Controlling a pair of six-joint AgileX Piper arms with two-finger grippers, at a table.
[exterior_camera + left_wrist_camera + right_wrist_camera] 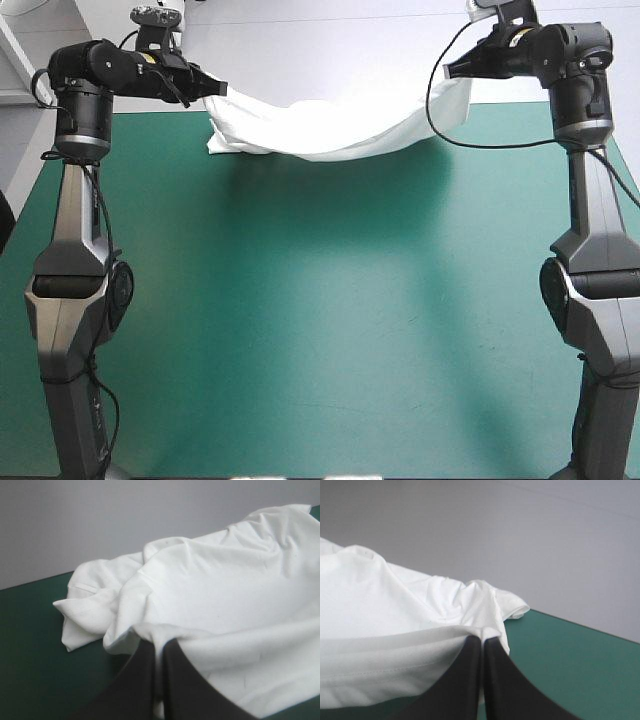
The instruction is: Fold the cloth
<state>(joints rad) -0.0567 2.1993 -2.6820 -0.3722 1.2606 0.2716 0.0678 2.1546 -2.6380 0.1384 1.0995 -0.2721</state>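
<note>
The 2 grippers hold the white T-shirt (330, 128) stretched between them above the table's (320, 330) far edge. The left gripper (218, 88) pinches 1 end, the right gripper (450, 70) the other; the middle sags.

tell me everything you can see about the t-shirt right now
The T-shirt is white, soft, thin-looking fabric, and wrinkled. It hangs stretched between the two arms near the far edge of the teal-green cover, sagging in the middle. The left gripper and right gripper are each shut on an edge of it. A sleeve bunches beside the left gripper, seemingly resting on the cover.
</note>
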